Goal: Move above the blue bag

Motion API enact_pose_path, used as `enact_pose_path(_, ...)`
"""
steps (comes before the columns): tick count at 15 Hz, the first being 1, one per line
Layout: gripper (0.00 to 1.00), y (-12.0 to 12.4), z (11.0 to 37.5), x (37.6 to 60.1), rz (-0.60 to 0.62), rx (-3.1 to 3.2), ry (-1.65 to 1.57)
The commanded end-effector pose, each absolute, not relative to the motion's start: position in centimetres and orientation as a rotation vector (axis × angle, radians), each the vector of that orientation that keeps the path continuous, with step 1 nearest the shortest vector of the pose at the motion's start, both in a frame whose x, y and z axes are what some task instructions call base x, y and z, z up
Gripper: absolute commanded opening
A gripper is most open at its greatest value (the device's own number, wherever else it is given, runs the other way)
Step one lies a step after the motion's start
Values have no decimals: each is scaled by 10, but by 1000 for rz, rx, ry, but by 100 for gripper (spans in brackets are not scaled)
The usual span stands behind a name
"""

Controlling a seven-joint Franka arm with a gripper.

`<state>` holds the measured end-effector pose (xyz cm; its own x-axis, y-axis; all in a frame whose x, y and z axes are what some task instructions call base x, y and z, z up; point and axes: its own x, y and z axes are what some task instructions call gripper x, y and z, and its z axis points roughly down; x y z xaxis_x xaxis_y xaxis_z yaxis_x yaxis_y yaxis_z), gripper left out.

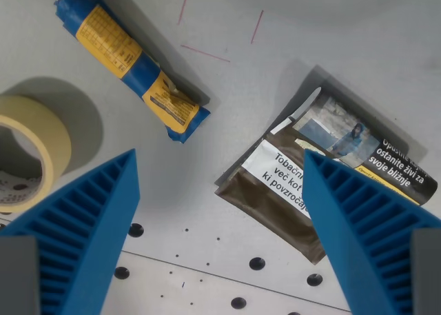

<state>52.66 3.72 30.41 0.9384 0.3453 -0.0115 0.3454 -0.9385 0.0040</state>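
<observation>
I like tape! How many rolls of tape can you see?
1. The tape roll lies at the wrist view's left edge, partly cut off; more could be outside the picture.

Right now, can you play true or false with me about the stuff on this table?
1. The blue bag is rolled up with yellow labels. True.
2. The jaws are squeezing the blue bag. False: they stand wide apart with nothing between them, and the bag lies above them at the wrist view's upper left.
3. A tape roll sits at the wrist view's left edge. True.
4. The tobacco pouch lies on top of the blue bag. False: they lie apart, with bare table between them.
5. The tape roll is bright red. False: it is pale yellow.
</observation>
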Motion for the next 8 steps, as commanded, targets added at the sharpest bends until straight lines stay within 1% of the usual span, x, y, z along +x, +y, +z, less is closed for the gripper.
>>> enact_pose_path(1,100,38,304,526,-8,3077,612)
enact_pose_path(8,100,44,293,525,35,3046,779)
